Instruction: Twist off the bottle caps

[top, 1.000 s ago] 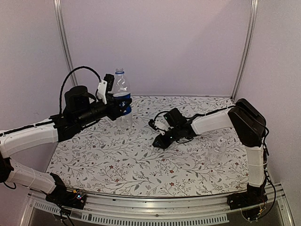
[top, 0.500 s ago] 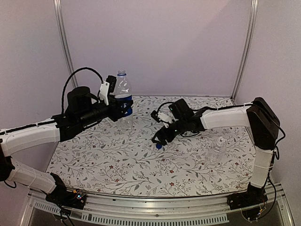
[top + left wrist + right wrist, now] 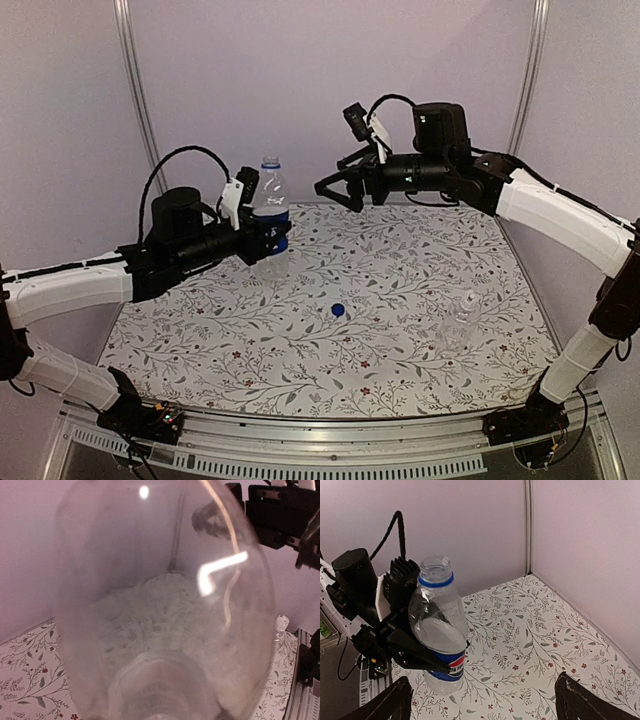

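The left gripper (image 3: 264, 236) is clamped tight on the bottle with the blue label (image 3: 271, 200) and holds it upright near the back left of the table (image 3: 180, 340). The bottle's mouth is open. The right gripper (image 3: 338, 194) is spread wide with nothing in it, high up and apart from the bottle. The blue cap (image 3: 338, 310) lies alone in the middle with room all round. The clear bottle (image 3: 458, 322) sits near the right edge. The label's writing is too small to read.

Your cap (image 3: 338, 310) is bright blue, the desk (image 3: 400, 290) white with grey vines; the labelled bottle (image 3: 270, 192) shows dark blue and red, the other bottle (image 3: 458, 322) is clear.
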